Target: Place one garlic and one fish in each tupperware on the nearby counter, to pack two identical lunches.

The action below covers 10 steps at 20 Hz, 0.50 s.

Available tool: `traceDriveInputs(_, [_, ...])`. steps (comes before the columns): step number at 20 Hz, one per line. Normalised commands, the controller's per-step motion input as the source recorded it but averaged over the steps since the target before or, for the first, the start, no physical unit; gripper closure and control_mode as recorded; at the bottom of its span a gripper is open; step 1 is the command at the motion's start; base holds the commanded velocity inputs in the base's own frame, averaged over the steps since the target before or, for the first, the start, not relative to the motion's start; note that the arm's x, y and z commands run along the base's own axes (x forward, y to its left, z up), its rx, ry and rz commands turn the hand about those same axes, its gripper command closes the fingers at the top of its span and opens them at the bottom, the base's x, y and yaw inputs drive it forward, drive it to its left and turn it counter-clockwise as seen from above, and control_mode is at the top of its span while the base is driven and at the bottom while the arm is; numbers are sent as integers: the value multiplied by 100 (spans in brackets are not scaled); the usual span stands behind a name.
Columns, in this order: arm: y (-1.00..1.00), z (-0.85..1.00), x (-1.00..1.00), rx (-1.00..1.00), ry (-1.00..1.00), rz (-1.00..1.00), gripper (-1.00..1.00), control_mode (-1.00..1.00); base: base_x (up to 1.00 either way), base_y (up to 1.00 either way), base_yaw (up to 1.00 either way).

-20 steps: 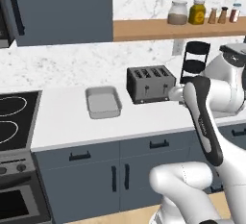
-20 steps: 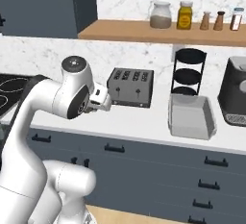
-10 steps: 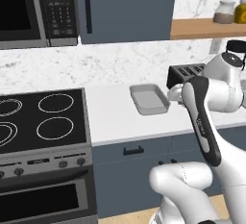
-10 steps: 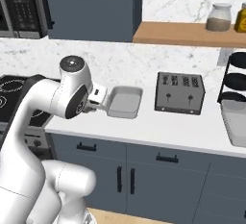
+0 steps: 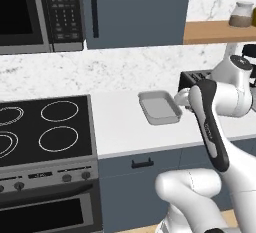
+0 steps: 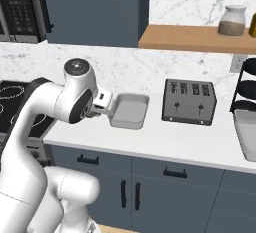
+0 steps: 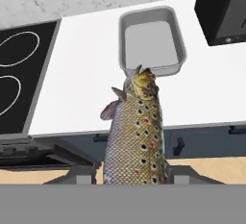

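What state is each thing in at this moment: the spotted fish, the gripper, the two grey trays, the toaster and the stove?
Spotted grey-brown fish: held in the gripper, off the counter, head pointing toward the near tray.
Gripper: shut on the fish.
Shallow light-grey rectangular tray by the stove: upright, empty.
Second light-grey tray by the black rack: upright, contents cannot be told.
Black four-slot toaster: slots empty.
Black glass stovetop: rings dark.

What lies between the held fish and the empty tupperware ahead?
Bare white counter only, in the hand view; the fish points toward the tupperware.
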Motion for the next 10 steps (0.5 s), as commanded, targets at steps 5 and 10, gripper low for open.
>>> traceDriveInputs(5, [-26,-58,54,-6,2,2,100,-100,0,0,0])
traceDriveInputs(10, [-41,-25,95,1,2,0,100,-100,0,0,0])
